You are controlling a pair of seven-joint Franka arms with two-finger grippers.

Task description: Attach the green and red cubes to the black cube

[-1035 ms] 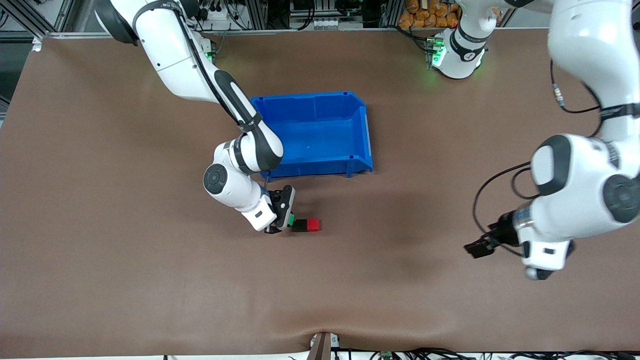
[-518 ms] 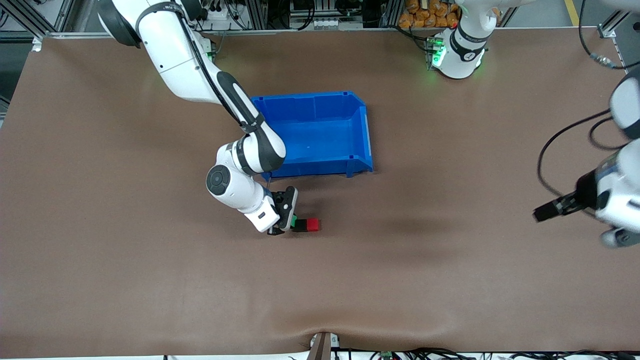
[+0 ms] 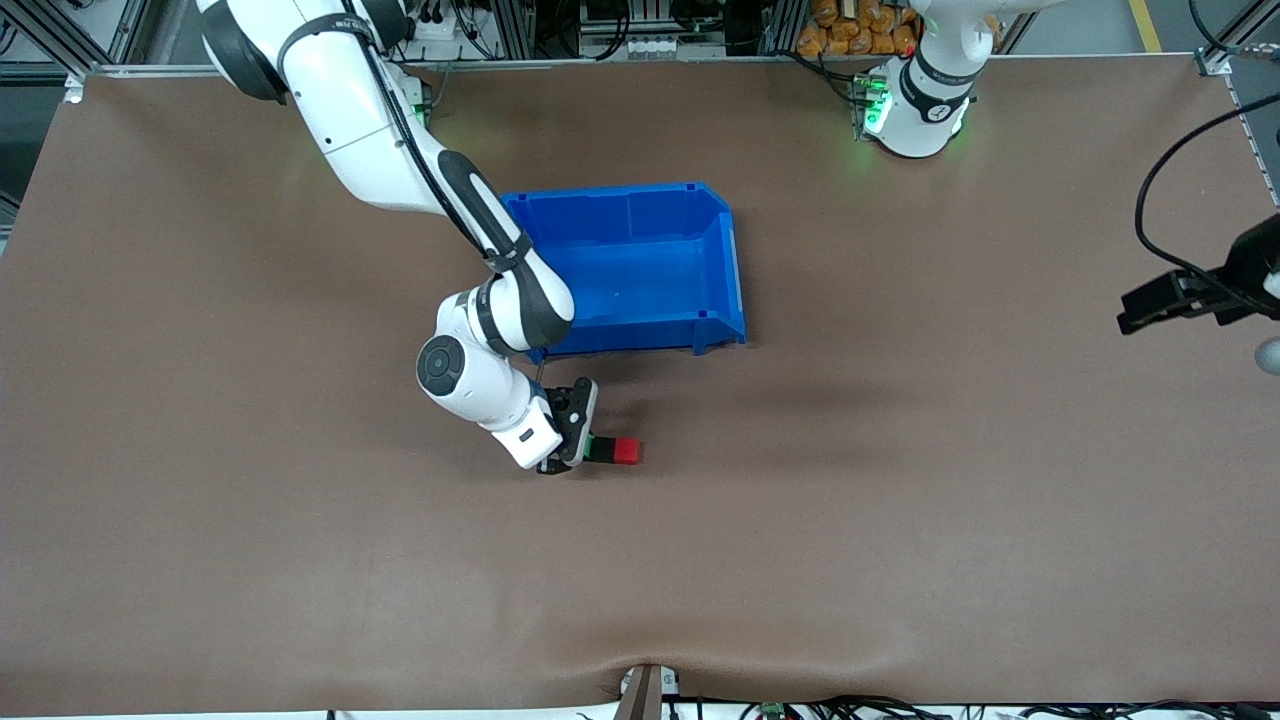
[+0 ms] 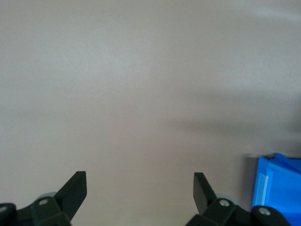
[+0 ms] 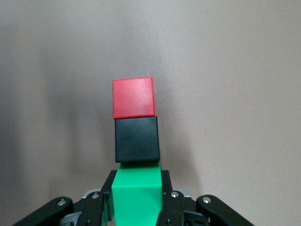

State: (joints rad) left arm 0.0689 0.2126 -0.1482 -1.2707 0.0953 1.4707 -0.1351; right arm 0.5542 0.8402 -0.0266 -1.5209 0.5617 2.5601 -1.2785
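Nearest the front camera among the things on the brown counter (image 3: 300,560) is a short row of three cubes, lying well short of the counter's front edge and roughly in its middle. The red cube (image 3: 626,451) sits at the end of the row toward the left arm's end of the counter, the black cube (image 3: 603,450) is in the middle touching it, and the green cube (image 3: 589,443) is at the end toward the right arm's end, mostly hidden under the right hand (image 3: 567,444) in the front view. The right wrist view shows the row plainly: red cube (image 5: 133,97), black cube (image 5: 137,139) and green cube (image 5: 137,195) face to face in a line, with the green one clamped between the right hand's (image 5: 137,207) two fingers (image 5: 171,207), which press on its two sides. The right arm reaches down to it from its base at the top of the front view. Farther from the camera, just past the cubes, stands the blue bin (image 3: 735,260), its open top showing a bare floor. The left hand (image 3: 1160,300) hangs in the air over the left arm's end of the counter, well apart from the cubes; its wrist view shows the left hand (image 4: 140,188) with fingers (image 4: 75,188) spread wide and nothing between them, and a corner of the blue bin (image 4: 277,188) at the edge of that view
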